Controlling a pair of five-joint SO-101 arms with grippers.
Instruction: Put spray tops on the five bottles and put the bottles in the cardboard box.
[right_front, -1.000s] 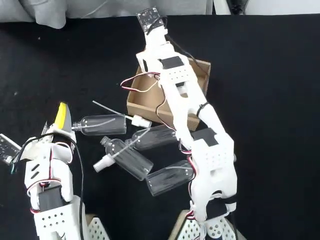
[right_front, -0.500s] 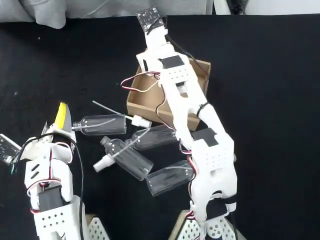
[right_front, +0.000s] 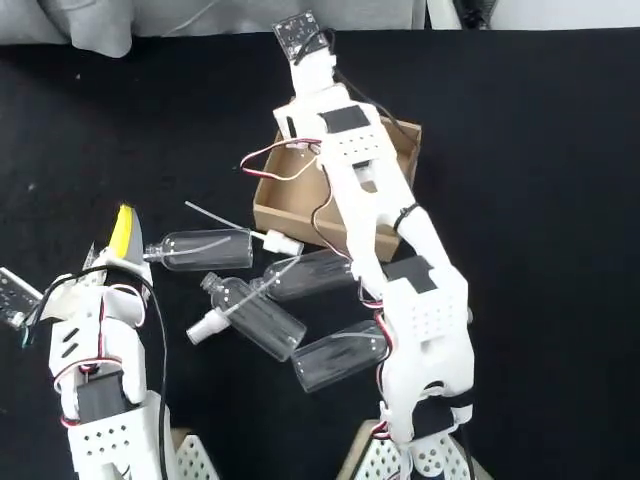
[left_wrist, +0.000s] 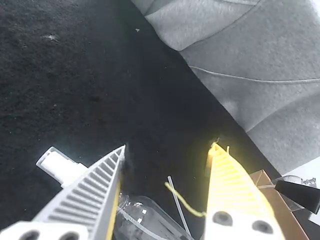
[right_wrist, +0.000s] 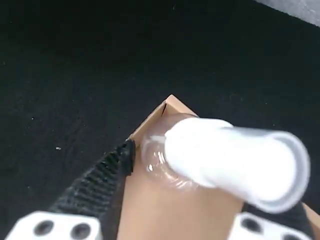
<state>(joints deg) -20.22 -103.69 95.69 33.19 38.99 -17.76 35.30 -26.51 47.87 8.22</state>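
My right gripper (right_wrist: 215, 170) is letting go of a clear bottle (right_wrist: 160, 160) with a white spray top (right_wrist: 230, 160), over a corner of the cardboard box (right_wrist: 165, 215). In the high view the right arm (right_front: 350, 160) stretches over the cardboard box (right_front: 290, 215). Several clear bottles lie in front of the box: one (right_front: 205, 250) nearest the left arm, one (right_front: 255, 315), one (right_front: 312, 274) and one (right_front: 340, 357). Loose white spray tops (right_front: 283, 243) (right_front: 205, 327) lie among them. My left gripper (left_wrist: 169, 147) is open, low at the front left, with a bottle (left_wrist: 145, 217) lying on the table beside it.
A grey cloth (left_wrist: 240, 65) lies along the table's far edge (right_front: 90, 20). Black table surface (right_front: 540, 200) spreads to the right of the box and at the far left. A thin dip tube (right_front: 215, 217) sticks out from one loose spray top.
The right arm has edged slightly to the right over the box. The left arm and the bottles on the table have not moved.
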